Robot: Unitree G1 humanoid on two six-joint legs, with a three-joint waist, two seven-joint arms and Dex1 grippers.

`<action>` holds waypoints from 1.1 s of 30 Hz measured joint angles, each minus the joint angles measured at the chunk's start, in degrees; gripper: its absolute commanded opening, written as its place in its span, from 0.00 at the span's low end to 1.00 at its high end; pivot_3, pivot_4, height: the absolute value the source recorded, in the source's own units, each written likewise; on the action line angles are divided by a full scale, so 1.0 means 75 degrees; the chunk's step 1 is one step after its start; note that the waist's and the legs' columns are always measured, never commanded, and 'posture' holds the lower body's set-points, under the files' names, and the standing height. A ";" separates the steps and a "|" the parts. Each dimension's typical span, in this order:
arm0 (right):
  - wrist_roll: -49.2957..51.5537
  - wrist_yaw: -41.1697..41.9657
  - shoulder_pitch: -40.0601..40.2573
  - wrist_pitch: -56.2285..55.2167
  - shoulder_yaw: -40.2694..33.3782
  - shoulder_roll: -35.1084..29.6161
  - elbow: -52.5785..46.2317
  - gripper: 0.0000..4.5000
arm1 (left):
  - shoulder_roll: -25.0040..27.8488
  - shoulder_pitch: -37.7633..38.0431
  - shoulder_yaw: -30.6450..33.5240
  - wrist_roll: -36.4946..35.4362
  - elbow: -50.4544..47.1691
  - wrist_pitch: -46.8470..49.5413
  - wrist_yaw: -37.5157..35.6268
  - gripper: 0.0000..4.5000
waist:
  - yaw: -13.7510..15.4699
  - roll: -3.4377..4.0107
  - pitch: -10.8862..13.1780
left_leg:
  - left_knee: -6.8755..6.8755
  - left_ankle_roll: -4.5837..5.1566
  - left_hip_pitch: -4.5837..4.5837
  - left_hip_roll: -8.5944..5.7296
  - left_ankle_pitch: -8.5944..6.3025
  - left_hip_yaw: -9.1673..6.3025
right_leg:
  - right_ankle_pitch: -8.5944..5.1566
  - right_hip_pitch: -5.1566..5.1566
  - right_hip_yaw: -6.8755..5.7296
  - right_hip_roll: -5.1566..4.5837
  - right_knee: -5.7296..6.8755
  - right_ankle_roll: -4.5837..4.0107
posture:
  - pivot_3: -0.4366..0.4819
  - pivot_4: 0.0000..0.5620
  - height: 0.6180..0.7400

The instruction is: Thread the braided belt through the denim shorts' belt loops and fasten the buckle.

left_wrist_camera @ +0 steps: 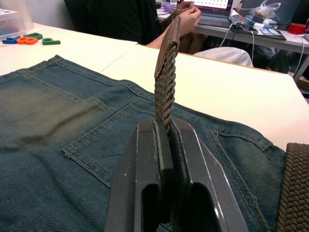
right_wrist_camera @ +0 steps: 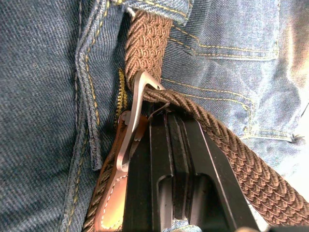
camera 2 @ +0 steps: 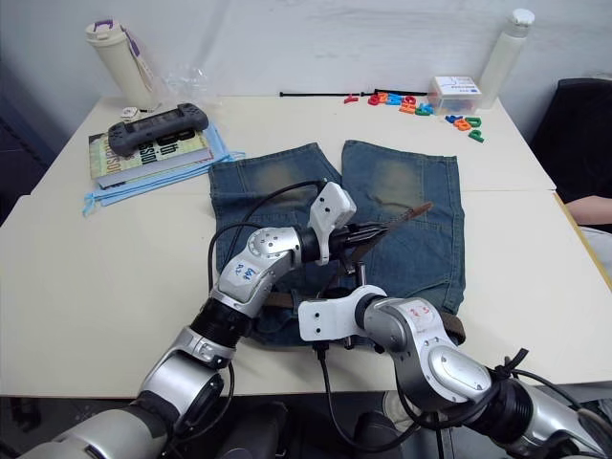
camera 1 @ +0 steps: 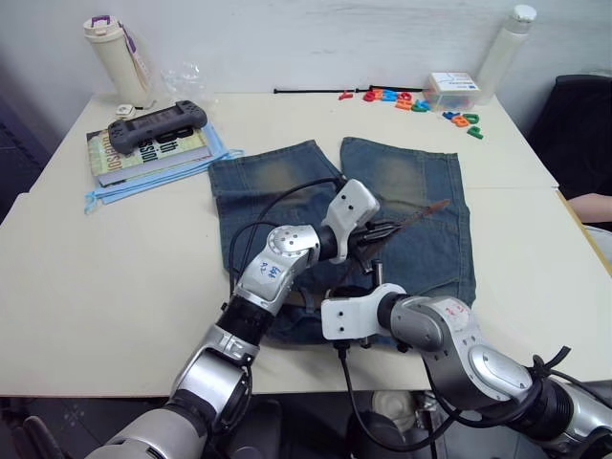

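The denim shorts (camera 1: 421, 182) lie flat on the table, waistband toward me. My left gripper (left_wrist_camera: 166, 128) is shut on the braided belt (left_wrist_camera: 165, 92) a little behind its tan tip (left_wrist_camera: 169, 43), holding that end up in the air above the shorts' right leg. Down at the waistband, my right gripper (right_wrist_camera: 169, 118) is shut at the silver buckle (right_wrist_camera: 136, 108), where the strap passes through it. Beyond the buckle the belt runs under a belt loop (right_wrist_camera: 164, 9). In the head views the left gripper (camera 1: 373, 234) sits just beyond the right gripper (camera 1: 371, 287).
Books (camera 1: 153, 153) with a game controller (camera 1: 158, 124) lie at the back left beside a cream tumbler (camera 1: 115, 57). Coloured letters (camera 1: 402, 98), a small box (camera 1: 454, 88) and a white bottle (camera 1: 507, 48) stand at the back right. A person's arm (camera 1: 593, 206) rests at the right edge.
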 measured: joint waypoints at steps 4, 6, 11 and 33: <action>-0.0122 0.0096 0.0138 -0.0116 -0.0127 0.0126 0.0015 0.01 | -0.0015 0.0054 0.0050 -0.0003 -0.0070 0.0073 -0.0046 0.00 | -0.0006 0.0007 -0.0005 | -0.0003 -0.0002 0.0001 0.0002 -0.0002 0.0000 | 0.0000 -0.0001 0.0001 0.0003 -0.0001 0.0000 | 0.48 0.27 0.78; -0.0220 0.0146 0.0166 -0.0201 -0.0133 0.0205 0.0030 0.01 | 0.0037 0.0179 0.0059 0.0001 -0.0225 0.0114 -0.0121 0.00 | -0.0036 0.0011 -0.0008 | -0.0004 -0.0008 0.0001 0.0008 -0.0005 0.0001 | 0.0000 -0.0001 0.0001 0.0011 -0.0004 0.0000 | 0.48 0.27 0.78; -0.0346 0.0327 0.0262 -0.0484 -0.0153 0.0449 0.0043 0.01 | 0.0357 0.0553 -0.0080 0.0111 -0.0390 0.0121 -0.0280 0.00 | -0.0198 0.0012 -0.0008 | -0.0008 -0.0021 0.0003 0.0035 -0.0012 0.0001 | -0.0001 -0.0007 0.0011 0.0042 0.0005 -0.0003 | 0.48 0.27 0.78; -0.0951 0.1111 0.0611 -0.1277 -0.0593 0.0720 0.0065 0.01 | -0.0454 0.0151 -0.0367 0.0769 0.0834 -0.0044 0.0076 0.00 | -0.0296 0.0014 -0.0008 | -0.0005 -0.0025 0.0002 0.0052 -0.0022 -0.0015 | -0.0004 -0.0009 0.0013 0.0058 0.0004 -0.0010 | 0.48 0.27 0.78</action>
